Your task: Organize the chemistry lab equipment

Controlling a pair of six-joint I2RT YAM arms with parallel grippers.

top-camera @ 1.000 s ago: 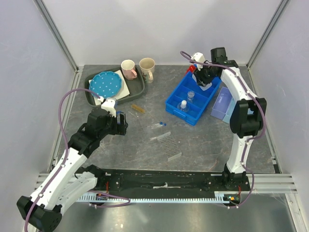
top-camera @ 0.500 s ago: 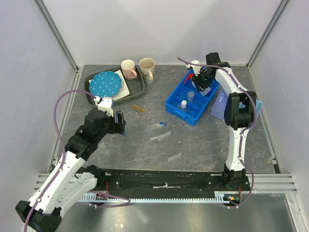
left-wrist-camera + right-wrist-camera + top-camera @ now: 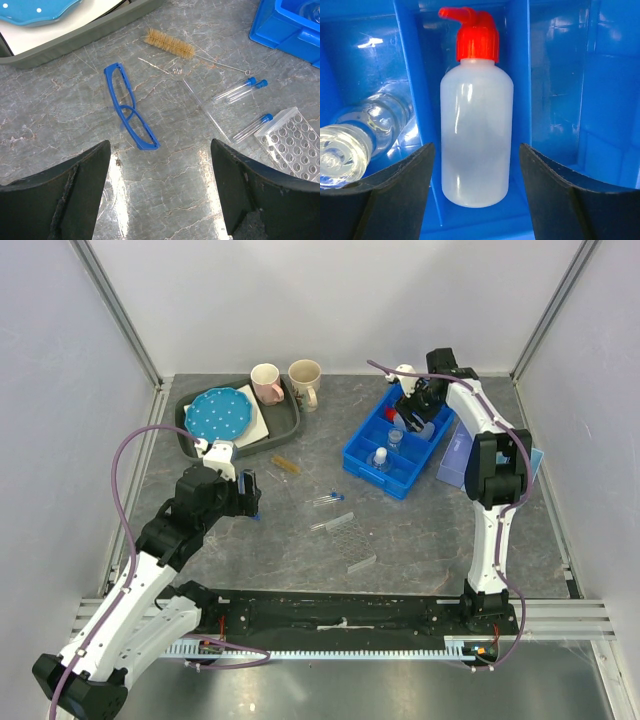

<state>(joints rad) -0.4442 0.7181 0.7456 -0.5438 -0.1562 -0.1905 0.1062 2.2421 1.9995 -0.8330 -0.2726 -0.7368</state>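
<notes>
Flanking squeeze bottle (image 3: 476, 120), right fingers (image 3: 560, 200) apart

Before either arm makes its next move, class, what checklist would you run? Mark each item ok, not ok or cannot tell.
1. Right jaws open, flanking the white red-capped squeeze bottle: ok.
2. Bottle inside a compartment of the blue plastic bin: ok.
3. Left jaws open above the blue-framed safety glasses: ok.
4. Glasses apart from the tan bristle brush: ok.
5. Blue-capped clear tubes in the clear tube rack: not ok, three lie outside.
</notes>
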